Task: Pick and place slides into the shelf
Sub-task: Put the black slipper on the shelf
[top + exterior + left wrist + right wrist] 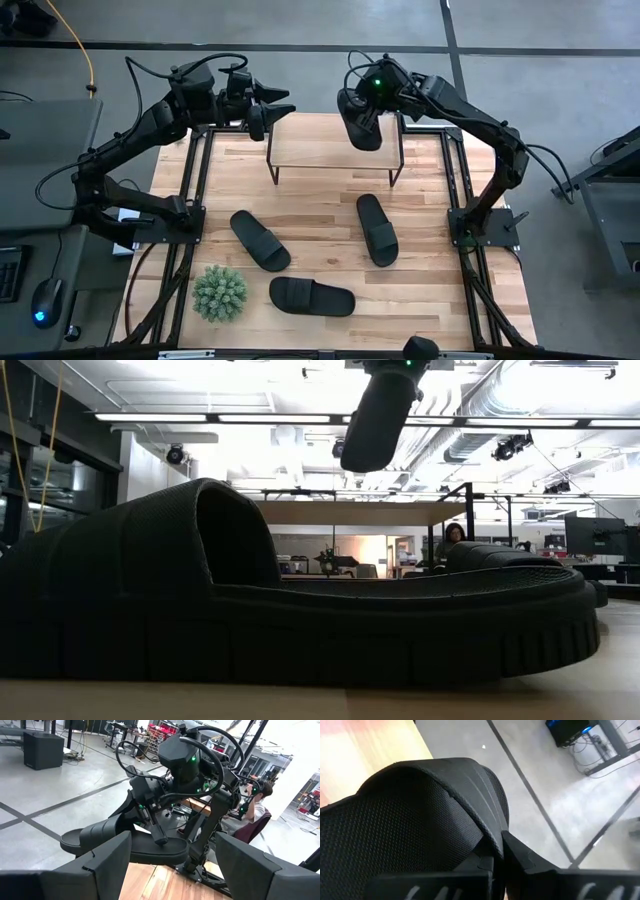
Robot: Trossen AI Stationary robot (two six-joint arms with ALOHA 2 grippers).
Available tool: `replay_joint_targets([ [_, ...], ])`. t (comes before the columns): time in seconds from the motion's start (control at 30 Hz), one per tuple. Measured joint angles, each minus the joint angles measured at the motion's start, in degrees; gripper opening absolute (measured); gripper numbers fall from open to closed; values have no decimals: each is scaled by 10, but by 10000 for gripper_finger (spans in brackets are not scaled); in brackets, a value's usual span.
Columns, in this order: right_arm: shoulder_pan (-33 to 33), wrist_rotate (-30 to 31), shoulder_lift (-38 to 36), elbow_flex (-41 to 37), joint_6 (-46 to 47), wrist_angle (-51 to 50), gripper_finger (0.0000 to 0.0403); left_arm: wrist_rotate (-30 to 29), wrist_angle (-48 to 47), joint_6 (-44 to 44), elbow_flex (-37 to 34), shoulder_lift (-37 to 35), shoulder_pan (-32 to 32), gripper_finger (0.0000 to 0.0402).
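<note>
Over the back of the counter (330,250), the right tool (362,105) is clenched on one slide (362,128), holding it up in the air above the shelf (335,150), toward its right half. From the right wrist view the pinch looks to be on the edge of the strap, so the sole just hangs down from it. The left tool (280,100) sits released, jaws wide apart, just off the shelf's left rear corner, holding nothing.

Three more slides are lying flat on the counter in front of the shelf: one on the left (259,240), one on the right (377,229), one nearer the front (312,296), next to a little green plant (220,292).

What I'd worry about: with a strap-edge grip like that the slide can swing or slip out on the way down, land crooked, or catch the plank's rim and tip off. Both arms are also pretty close together back there, so a wide move might clip the left one.
</note>
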Motion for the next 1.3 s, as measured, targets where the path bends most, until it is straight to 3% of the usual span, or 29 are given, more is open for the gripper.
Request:
replay_joint_targets([
  [0.37,29,-38,-19,0,23,-30,0,0,0,1,0,0,0,271],
  [0.63,64,-49,-81,0,60,-33,0,-10,0,1,0,0,0,271],
  [0.97,52,-14,-187,0,79,-95,0,-11,0,0,0,0,0,271],
  [1.17,53,-39,-209,-1,90,-103,0,-11,0,-2,0,0,0,271],
  [1.3,53,-49,-251,-100,105,-25,0,-11,0,-4,0,0,0,271],
])
